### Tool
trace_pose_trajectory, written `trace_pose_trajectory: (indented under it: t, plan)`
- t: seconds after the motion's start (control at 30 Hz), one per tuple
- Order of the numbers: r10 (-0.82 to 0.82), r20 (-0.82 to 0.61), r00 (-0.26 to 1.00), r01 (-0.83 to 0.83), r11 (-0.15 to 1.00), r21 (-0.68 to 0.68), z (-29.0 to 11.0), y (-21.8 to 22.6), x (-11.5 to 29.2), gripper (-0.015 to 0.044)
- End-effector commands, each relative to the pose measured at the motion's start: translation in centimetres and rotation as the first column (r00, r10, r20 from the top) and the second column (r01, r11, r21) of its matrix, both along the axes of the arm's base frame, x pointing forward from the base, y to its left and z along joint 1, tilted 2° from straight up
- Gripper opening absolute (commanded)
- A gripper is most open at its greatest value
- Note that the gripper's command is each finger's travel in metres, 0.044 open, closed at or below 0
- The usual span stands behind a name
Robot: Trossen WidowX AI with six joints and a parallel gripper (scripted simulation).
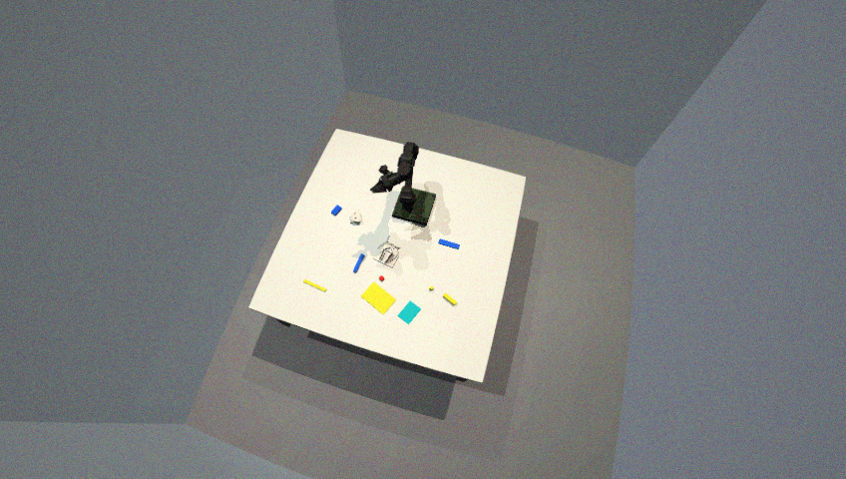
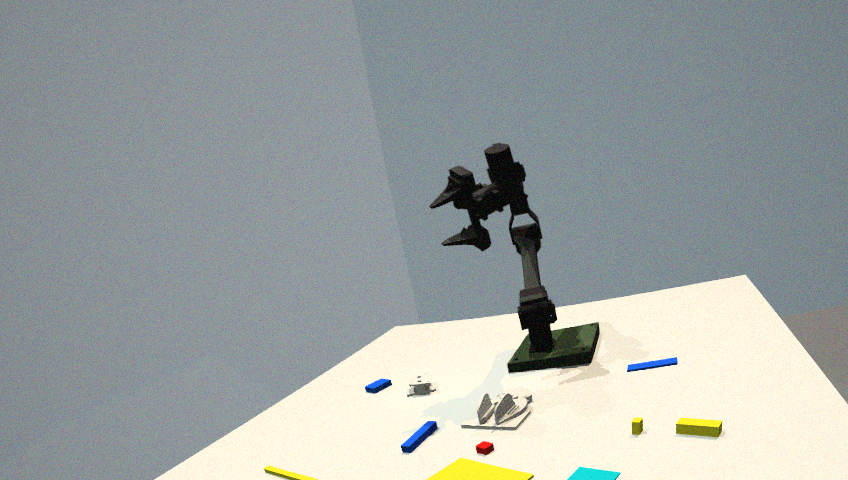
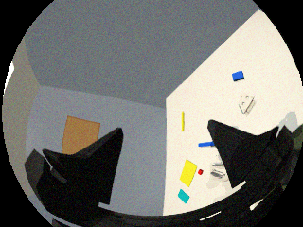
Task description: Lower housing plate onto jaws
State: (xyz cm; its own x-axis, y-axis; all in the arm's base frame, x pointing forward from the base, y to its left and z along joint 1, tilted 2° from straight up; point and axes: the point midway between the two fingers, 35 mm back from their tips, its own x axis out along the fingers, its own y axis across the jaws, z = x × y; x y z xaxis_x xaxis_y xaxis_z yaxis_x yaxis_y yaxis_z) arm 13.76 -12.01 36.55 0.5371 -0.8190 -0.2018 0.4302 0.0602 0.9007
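Note:
A pale grey base plate [image 2: 473, 425] lies on the table with two grey ribbed jaws [image 2: 507, 409] [image 3: 217, 173] standing side by side on it; the plate also shows in the top view. A small whitish part [image 1: 355, 218] [image 2: 421, 387] [image 3: 245, 106], apparently the housing plate, lies on the table apart from the jaws, with small raised bits on top. No plate shows over the jaws; their pins and stubs are too small to make out. My gripper [image 2: 437, 225] [image 3: 167, 128] is open and empty, high above the table, well away from both.
A blue block [image 1: 336, 210] [image 2: 378, 386] [image 3: 238, 76] lies beside the small whitish part. A blue bar [image 1: 359, 262] [image 2: 418, 436] and a red cube [image 1: 381, 277] [image 2: 484, 447] lie near the base plate. Yellow and teal flat pieces and several other bars lie farther out.

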Motion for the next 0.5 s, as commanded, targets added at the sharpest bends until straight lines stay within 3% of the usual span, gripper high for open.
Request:
trace_pose_trajectory:
  t: [0.0, 0.47]
  plan:
    - [0.006, -0.109, 0.994, -0.007, 1.000, -0.015, -0.7, -0.3, 1.0, 0.0440]
    - [0.023, -0.457, 0.889, -0.035, 0.999, -0.017, -3.8, -2.5, 3.6, 0.0440]
